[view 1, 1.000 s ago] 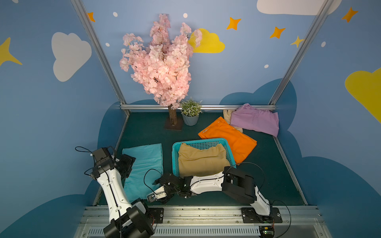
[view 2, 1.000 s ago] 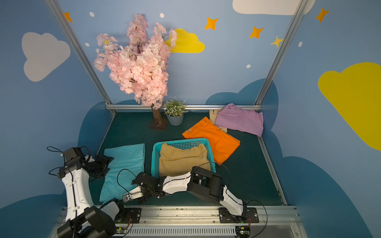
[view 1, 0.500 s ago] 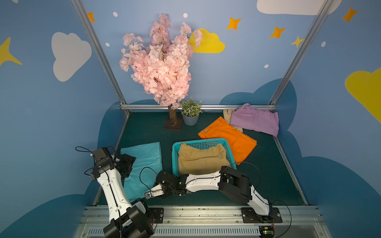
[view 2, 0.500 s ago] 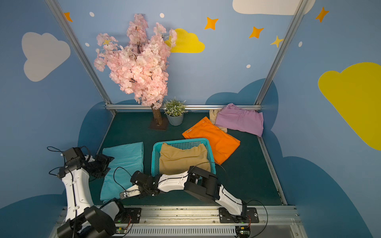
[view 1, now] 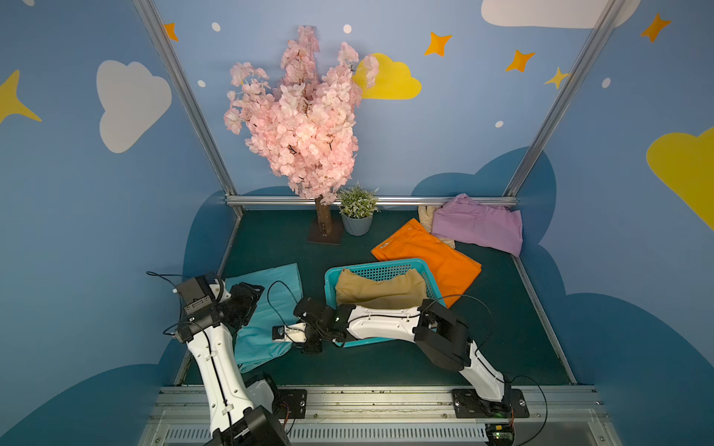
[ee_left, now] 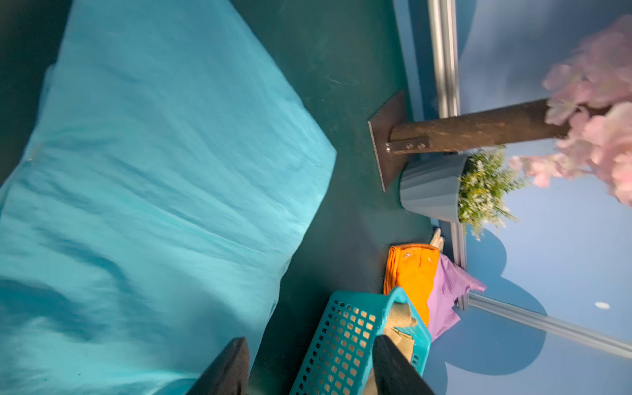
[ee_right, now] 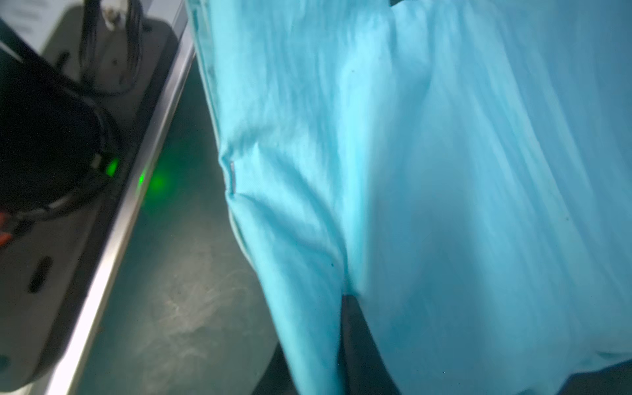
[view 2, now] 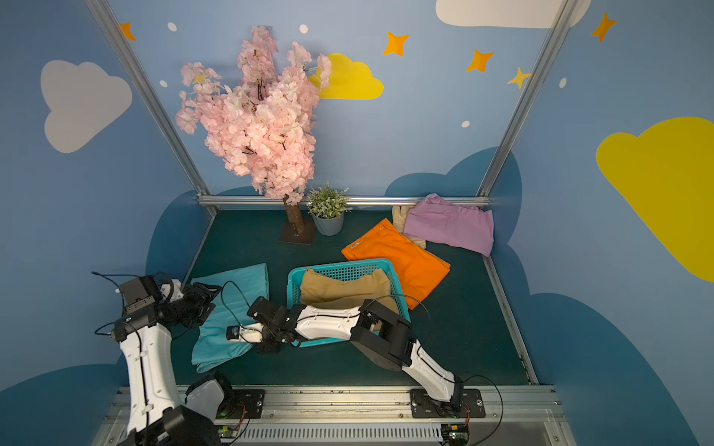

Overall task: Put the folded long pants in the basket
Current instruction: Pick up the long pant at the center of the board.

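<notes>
The teal basket [view 1: 382, 266] stands mid-table with the tan folded pants [view 1: 378, 291] lying in it. To its left the light teal pants [view 1: 270, 305] lie flat on the table. My right gripper [view 1: 284, 340] reaches across the basket's near side and is shut on their near right edge; in the right wrist view a fold of that cloth [ee_right: 444, 171] sits pinched between the fingers of the right gripper [ee_right: 318, 328]. My left gripper [view 1: 253, 295] hovers open over the cloth's left edge, holding nothing [ee_left: 309, 345]. Orange pants [view 1: 429, 255] and lilac pants [view 1: 479, 228] lie behind the basket, to the right.
A pink blossom tree [view 1: 305, 116] on a flat base and a small potted plant [view 1: 357, 216] stand at the back centre. Cream gloves [view 1: 427, 216] peek out beside the lilac cloth. Blue walls and metal rails close the table in on all sides.
My right gripper was already at the light teal pants' edge and has shut on it. The left arm has moved up a little and to the right.
</notes>
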